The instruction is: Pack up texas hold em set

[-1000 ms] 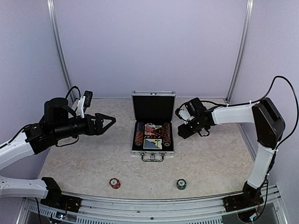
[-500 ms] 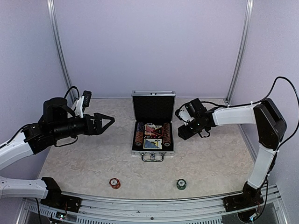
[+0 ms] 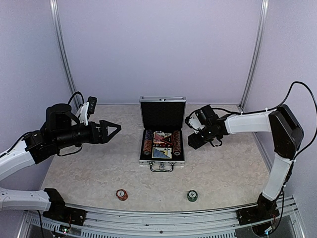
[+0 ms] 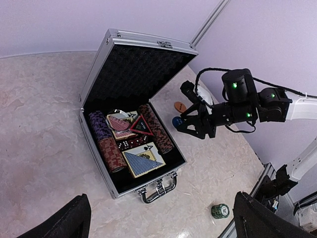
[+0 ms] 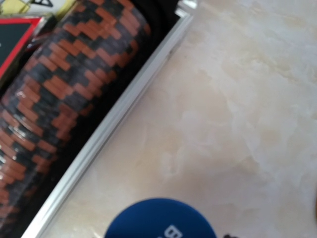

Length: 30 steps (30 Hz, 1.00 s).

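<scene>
The silver case (image 3: 140, 161) lies open at the table's centre, lid up. In the left wrist view it (image 4: 94, 144) holds chip stacks (image 4: 111, 153), a red deck (image 4: 120, 123), a blue deck (image 4: 142, 161) and the red-black triangle marker (image 4: 141, 125). My right gripper (image 3: 191, 142) hangs low beside the case's right wall, part open at a blue round disc (image 4: 176, 121) that fills the bottom of the right wrist view (image 5: 158, 220). An orange disc (image 4: 180, 106) lies on the table behind it. My left gripper (image 3: 114, 130) is open and empty, raised left of the case.
A red chip stack (image 3: 121, 194) and a green chip stack (image 3: 192, 196) stand near the table's front edge; the green one shows in the left wrist view (image 4: 220, 210). Walls enclose the table at the back and sides.
My right gripper has shifted slightly left, closer to the case's right wall. The left arm has barely moved.
</scene>
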Tool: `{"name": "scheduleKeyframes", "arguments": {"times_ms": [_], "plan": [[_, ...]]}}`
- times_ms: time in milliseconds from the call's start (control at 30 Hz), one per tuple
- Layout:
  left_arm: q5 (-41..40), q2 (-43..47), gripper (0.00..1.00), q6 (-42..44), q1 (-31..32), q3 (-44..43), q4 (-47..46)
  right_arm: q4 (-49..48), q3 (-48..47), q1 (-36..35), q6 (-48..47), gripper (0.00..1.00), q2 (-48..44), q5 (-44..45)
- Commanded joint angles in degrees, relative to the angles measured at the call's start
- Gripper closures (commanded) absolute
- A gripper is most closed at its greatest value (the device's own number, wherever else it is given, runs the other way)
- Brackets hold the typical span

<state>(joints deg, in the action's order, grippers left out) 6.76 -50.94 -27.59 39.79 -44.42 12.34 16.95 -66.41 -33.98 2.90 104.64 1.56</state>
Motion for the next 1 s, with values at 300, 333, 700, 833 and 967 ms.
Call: {"name": "scheduleKeyframes", "arguments": {"times_ms": [300, 333, 700, 833, 967], "plan": [[-0.9, 2.1, 0.01, 0.3, -0.5, 0.1, -0.1, 2.2, -0.7, -2.7, 1.1, 0.47, -4.3, 1.1], [-0.9, 2.3, 0.01, 0.2, -0.5, 0.2, -0.3, 2.3, -0.7, -2.9, 1.2, 0.47, -4.6, 1.2], [0.6, 2.0, 0.01, 0.3, -0.8, 1.9, -2.6, 4.7, -0.5, -6.3, 2.7, 0.47, -7.6, 3.7], [1.0, 1.6, 0.01, 0.5, -1.0, 2.2, -2.9, 4.4, -0.7, -8.5, 3.0, 0.47, -7.9, 3.7], [1.2, 1.2, 0.01, 0.6, -1.4, 2.5, -3.3, 3.5, -1.9, -11.4, 2.6, 0.47, -6.6, 4.4]]}}
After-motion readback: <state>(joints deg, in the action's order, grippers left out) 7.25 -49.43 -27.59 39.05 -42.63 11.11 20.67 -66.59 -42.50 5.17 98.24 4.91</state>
